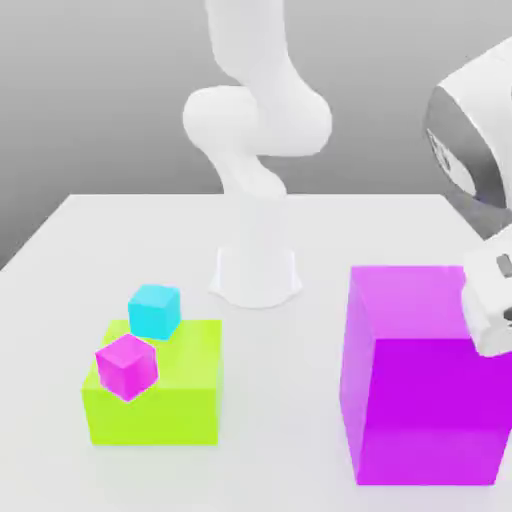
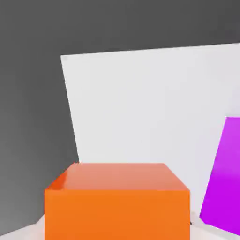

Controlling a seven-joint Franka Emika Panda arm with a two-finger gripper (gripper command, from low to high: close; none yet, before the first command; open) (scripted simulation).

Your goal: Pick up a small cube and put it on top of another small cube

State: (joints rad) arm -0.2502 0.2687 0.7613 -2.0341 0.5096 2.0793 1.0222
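The small orange cube (image 2: 117, 201) sits very close under the hand camera, high above the white table (image 2: 140, 103), and my gripper is shut on it. In the exterior view my hand (image 1: 488, 300) hangs at the right edge, over the far right corner of a large magenta cube (image 1: 425, 390). A small cyan cube (image 1: 155, 310) and a small magenta cube (image 1: 127, 365) lie at the exterior view's left, both against the top of a lime-green block (image 1: 160, 405). The small magenta one is tilted at the block's near left corner.
The large magenta cube (image 2: 227, 173) stands tall at the exterior view's right, close to the table's front edge. The arm's white base (image 1: 256, 275) is at the middle of the table, behind the blocks. Bare white table (image 1: 290, 400) lies between the lime block and the large cube.
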